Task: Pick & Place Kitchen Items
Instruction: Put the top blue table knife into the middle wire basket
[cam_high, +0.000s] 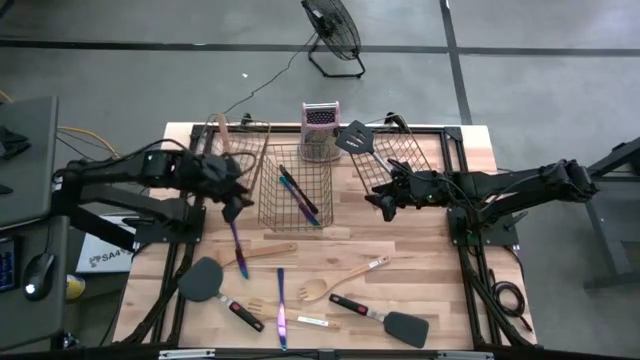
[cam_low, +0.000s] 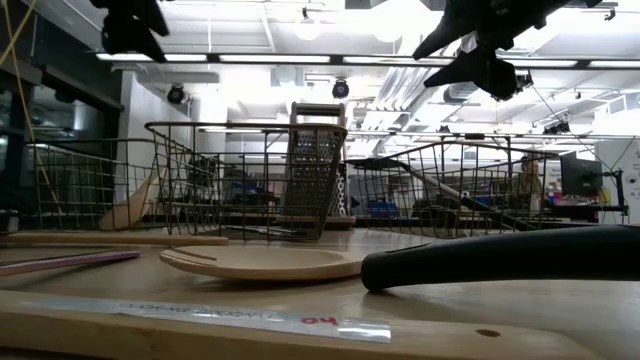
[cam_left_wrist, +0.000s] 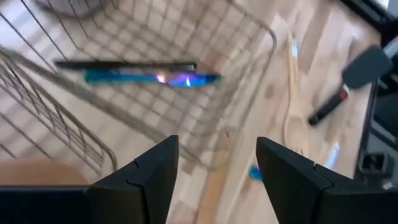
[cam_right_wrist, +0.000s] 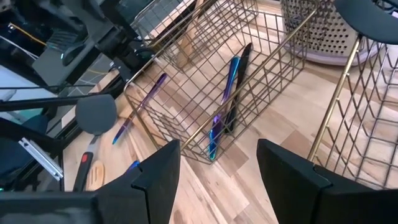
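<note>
My left gripper (cam_high: 233, 208) hangs open and holds nothing, above the table at the middle wire basket's (cam_high: 295, 190) left side; in its wrist view (cam_left_wrist: 217, 174) that basket lies just ahead. A slim purple-blue piece of cutlery (cam_left_wrist: 155, 78) and a dark one (cam_left_wrist: 124, 64) lie on the basket's floor. My right gripper (cam_high: 384, 207) hovers open and holds nothing at the basket's right side (cam_right_wrist: 217, 177). Loose on the table are a purple piece of cutlery (cam_high: 238, 240), a wooden spatula (cam_high: 265, 254), a black spatula (cam_high: 205, 280), a wooden fork (cam_high: 335, 285) and a second black spatula (cam_high: 390, 322).
A metal box grater (cam_high: 320, 130) stands upright at the back between the baskets. The left basket (cam_high: 240, 140) holds a wooden utensil; the right basket (cam_high: 400, 150) holds a black spatula (cam_high: 355, 138). Another purple piece of cutlery (cam_high: 281, 305) lies near the front edge.
</note>
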